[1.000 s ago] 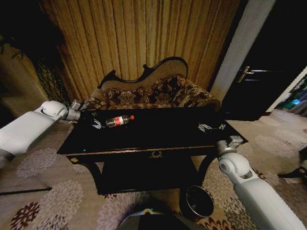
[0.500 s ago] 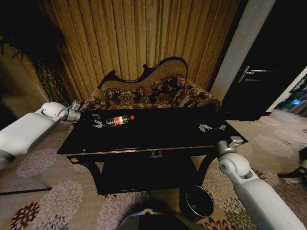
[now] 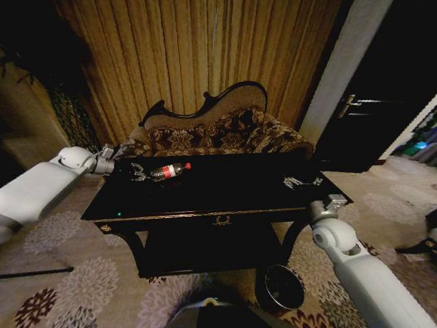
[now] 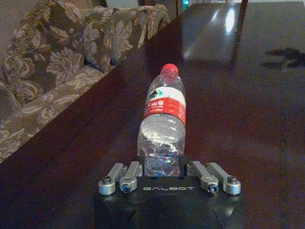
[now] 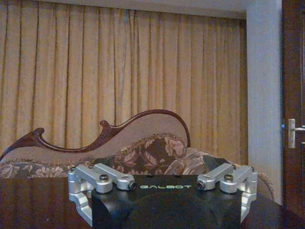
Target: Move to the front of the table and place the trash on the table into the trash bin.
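The robot stands in front of the black surface [image 3: 225, 195], and its left pincer [image 3: 138, 173] is low over the left part of the top, with the base of the bottle [image 3: 169, 171] between its closed jaws. In the left wrist view the bottle [image 4: 163, 125] lies on its side, its base toward the pincer [image 4: 167, 181] and its red cap pointing away along the glossy top; the jaws are closed on both sides of the base and press it. The step in hand seems to be the grasp of this bottle. To do it well, the pincer should probably keep its hold on the bottle and lift it slowly, because an empty bottle is light and round and may roll or slip on the smooth wood. The bottle is clear plastic, a little crushed, with a red and white label around its upper half. The right pincer [image 3: 301, 182] rests open over the right side of the surface, just above its own reflection. The trash bin [image 3: 283, 288] stands on the carpet near the right front leg, so the bottle must later be carried across to that side.
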Available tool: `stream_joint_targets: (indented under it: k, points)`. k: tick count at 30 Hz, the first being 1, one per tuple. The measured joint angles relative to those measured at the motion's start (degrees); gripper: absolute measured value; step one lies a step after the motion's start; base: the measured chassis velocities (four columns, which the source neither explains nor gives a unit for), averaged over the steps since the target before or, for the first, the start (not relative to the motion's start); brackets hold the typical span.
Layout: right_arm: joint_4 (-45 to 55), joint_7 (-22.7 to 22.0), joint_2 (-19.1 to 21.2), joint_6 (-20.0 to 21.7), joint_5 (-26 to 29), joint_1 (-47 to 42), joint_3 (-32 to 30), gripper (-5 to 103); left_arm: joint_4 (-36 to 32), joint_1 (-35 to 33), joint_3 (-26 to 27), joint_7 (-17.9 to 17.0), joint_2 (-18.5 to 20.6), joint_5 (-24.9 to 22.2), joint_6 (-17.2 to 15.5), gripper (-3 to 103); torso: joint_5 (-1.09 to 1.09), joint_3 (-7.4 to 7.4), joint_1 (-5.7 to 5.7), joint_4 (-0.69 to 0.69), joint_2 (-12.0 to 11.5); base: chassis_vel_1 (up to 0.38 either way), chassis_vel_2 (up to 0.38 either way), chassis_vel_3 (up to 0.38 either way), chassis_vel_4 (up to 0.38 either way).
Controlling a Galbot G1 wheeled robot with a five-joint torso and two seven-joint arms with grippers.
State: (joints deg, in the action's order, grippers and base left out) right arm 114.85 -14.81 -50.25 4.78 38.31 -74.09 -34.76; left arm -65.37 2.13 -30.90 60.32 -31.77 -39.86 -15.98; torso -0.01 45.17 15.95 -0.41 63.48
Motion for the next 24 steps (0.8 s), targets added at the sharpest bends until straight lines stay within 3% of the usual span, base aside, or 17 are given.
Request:
stream_joint_targets:
  k: [3, 6, 8, 10, 11, 13, 16, 18, 21, 22, 24]
  points:
    - [0.1, 0.0, 0.0, 0.0, 0.0, 0.0, 0.0, 100, -0.2, -0.2, 0.4, -0.5, 0.0, -0.6, 0.1, 35, -0.01, 0.00, 0.00, 0.00, 0.0, 0.000, 0.000, 0.000, 0.000]
    - [0.5, 0.0, 0.0, 0.0, 0.0, 0.1, 0.2, 100, -0.9, -1.5, 3.6, -3.5, -0.8, -2.8, 0.1, 35, 0.00, 0.00, 0.00, 0.00, 0.0, 0.000, 0.000, 0.000, 0.000]
    - [1.1, -0.1, 0.2, 0.0, 0.0, -0.2, 0.2, 100, -2.3, -2.9, 7.8, -7.7, -1.5, -5.9, 0.1, 31, 0.01, 0.00, 0.00, 0.00, 0.0, 0.000, 0.000, 0.000, 0.000]
    - [1.2, -0.1, 0.3, 0.0, 0.1, -0.3, 0.2, 100, -2.5, -3.0, 8.6, -8.4, -1.7, -6.3, 0.1, 31, 0.01, 0.00, 0.00, 0.01, 0.0, 0.000, 0.000, 0.000, 0.000]
    - [1.7, -0.1, 0.4, 0.0, 0.1, -0.5, 0.1, 100, -4.0, -3.7, 11.0, -11.9, -2.1, -9.0, 0.5, 30, 0.01, 0.00, 0.00, 0.00, 0.0, 0.000, 0.000, 0.000, 0.000]
    - [1.9, -0.1, 0.5, 0.0, 0.2, -0.6, 0.1, 100, -4.8, -4.0, 11.9, -13.2, -2.2, -10.0, 0.5, 30, 0.00, 0.00, 0.00, 0.00, 0.0, 0.000, 0.000, 0.000, 0.000]
    - [3.4, -0.1, 0.8, 0.0, 0.7, -0.7, 0.0, 100, -11.1, -6.9, 17.4, -21.5, -2.5, -14.5, 0.6, 30, 0.02, 0.00, 0.00, -0.02, 0.0, 0.000, 0.000, 0.000, 0.000]
    - [3.7, -0.1, 0.9, 0.0, 0.8, -0.7, 0.0, 100, -12.2, -7.5, 18.4, -22.9, -2.5, -14.9, 0.6, 30, 0.02, 0.00, 0.00, -0.01, 0.0, 0.000, 0.000, 0.000, 0.000]
    - [5.9, -0.1, 1.2, 0.2, 1.6, -1.2, 0.1, 100, -19.1, -15.2, 27.1, -30.7, -2.7, -16.2, 0.8, 30, 0.02, -0.01, 0.00, -0.01, 0.0, 0.000, 0.000, 0.000, 0.000]
    - [5.9, -0.1, 1.2, 0.2, 1.6, -1.2, 0.1, 100, -19.1, -15.2, 27.1, -30.7, -2.7, -16.2, 0.8, 30, 0.02, -0.01, 0.00, -0.01, 0.0, 0.000, 0.000, 0.000, 0.000]
    - [7.1, -0.1, 1.5, 0.4, 1.9, -1.7, 0.2, 100, -23.2, -21.5, 32.6, -35.0, -3.1, -16.5, 1.5, 30, -0.02, 0.00, 0.00, 0.04, 0.0, 0.000, 0.000, 0.000, 0.000]
